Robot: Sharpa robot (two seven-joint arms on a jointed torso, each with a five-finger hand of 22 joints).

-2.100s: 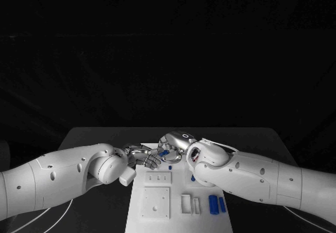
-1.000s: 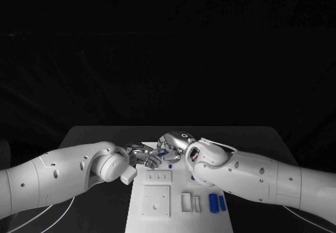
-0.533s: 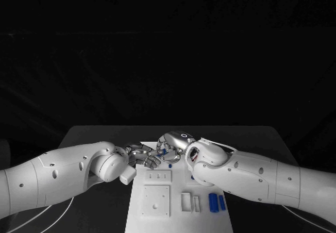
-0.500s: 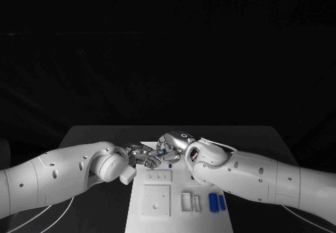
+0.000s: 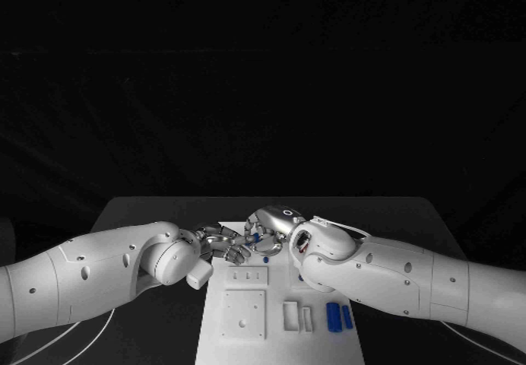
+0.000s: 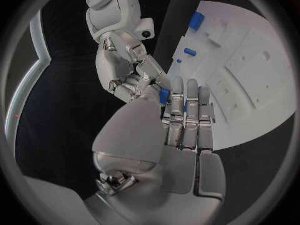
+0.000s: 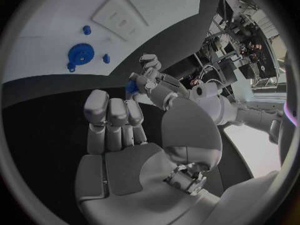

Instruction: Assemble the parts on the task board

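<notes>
Now both hands meet over the far end of the board (image 5: 274,334), the left hand (image 5: 225,245) and right hand (image 5: 274,226) each pinching the same small blue part (image 5: 253,238) between their fingertips, held above the board rather than seated in it.

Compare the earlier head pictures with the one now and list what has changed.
Very little. The left hand and right hand stay together over the far end of the task board, their fingers round a small blue part; the left forearm has edged slightly inward. The blue cylinders on the board lie as before.
</notes>
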